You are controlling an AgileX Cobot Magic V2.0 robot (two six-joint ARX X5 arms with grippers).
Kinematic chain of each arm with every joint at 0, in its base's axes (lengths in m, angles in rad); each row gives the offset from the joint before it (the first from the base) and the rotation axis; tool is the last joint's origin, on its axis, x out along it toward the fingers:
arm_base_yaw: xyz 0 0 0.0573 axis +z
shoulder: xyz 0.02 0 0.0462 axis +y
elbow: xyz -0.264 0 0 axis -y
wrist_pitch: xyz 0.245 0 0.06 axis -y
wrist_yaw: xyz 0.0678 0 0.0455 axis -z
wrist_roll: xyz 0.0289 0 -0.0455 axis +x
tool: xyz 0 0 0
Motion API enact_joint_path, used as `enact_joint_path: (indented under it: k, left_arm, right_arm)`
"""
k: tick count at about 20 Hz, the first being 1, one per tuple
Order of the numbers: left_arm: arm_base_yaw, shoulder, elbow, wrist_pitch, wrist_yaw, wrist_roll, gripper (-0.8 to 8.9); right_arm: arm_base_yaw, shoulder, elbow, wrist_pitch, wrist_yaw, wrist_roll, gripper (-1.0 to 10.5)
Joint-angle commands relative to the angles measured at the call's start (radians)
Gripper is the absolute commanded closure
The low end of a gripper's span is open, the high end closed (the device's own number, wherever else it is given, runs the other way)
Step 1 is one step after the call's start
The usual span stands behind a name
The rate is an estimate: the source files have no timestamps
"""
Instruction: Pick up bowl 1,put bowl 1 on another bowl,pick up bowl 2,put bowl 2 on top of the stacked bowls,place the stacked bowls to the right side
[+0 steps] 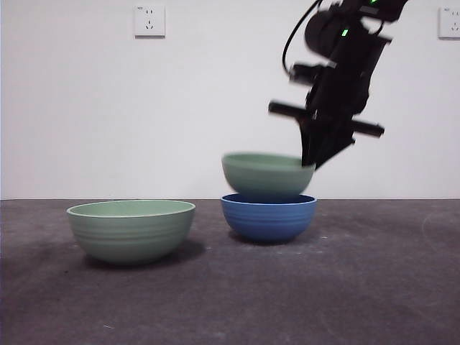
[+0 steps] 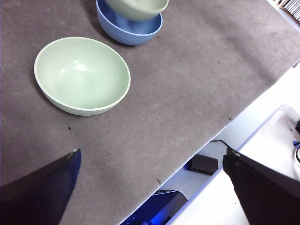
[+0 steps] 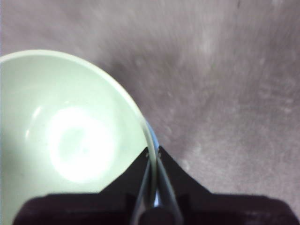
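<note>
On the left of the grey table (image 1: 374,287), a pale green bowl (image 1: 131,230) stands alone, upright and empty, well in from the front edge. The left gripper (image 2: 150,187) hangs above the table's near edge with its jaws wide apart, holding nothing; this bowl (image 2: 82,75) lies beyond it, well clear of both jaws.

To the right, near the middle of the table, the blue bowl (image 1: 268,216) sits on the surface. A second green bowl (image 1: 264,175) is right over it, its base sunk just inside the blue rim; whether the two touch is not clear.

The right gripper (image 1: 310,159) comes down from the upper right and pinches that upper bowl's right-hand rim. In the right wrist view its jaws (image 3: 153,154) are clamped together on the thin rim of the green bowl (image 3: 70,136), one inside, one outside.
</note>
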Motion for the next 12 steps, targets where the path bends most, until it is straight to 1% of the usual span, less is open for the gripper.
enact_joint_path:
  k: [1, 5, 6, 7, 9, 10, 12]
  left_arm:
    - [-0.004, -0.001, 0.003, 0.002, -0.002, -0.003, 1.84]
    - [-0.004, -0.001, 0.003, 0.008, -0.003, -0.003, 1.84]
    - [-0.004, 0.006, 0.003, 0.011, -0.004, -0.003, 1.84]
    - [-0.004, 0.014, 0.003, 0.012, -0.004, -0.003, 1.84]
    - [-0.004, 0.029, 0.003, 0.013, -0.004, -0.003, 1.84]
    - [-0.004, 0.039, 0.003, 0.021, -0.003, -0.003, 1.84]
    - [-0.004, 0.060, 0.003, 0.046, -0.003, -0.005, 1.84]
  right_arm:
    - [0.005, 0.032, 0.005, 0.005, 0.014, -0.023, 9.6]
    - [0.005, 0.046, 0.005, -0.017, 0.007, -0.023, 9.6]
    - [0.005, 0.052, 0.005, -0.026, 0.006, -0.023, 9.4]
    - [0.006, 0.058, 0.005, -0.029, 0.004, -0.022, 8.9]
    - [0.012, 0.059, 0.005, -0.026, 0.002, -0.022, 7.4]
    - [0.020, 0.059, 0.005, -0.022, 0.002, -0.023, 7.2]
    - [0.028, 0.058, 0.005, -0.019, -0.031, -0.023, 7.2]
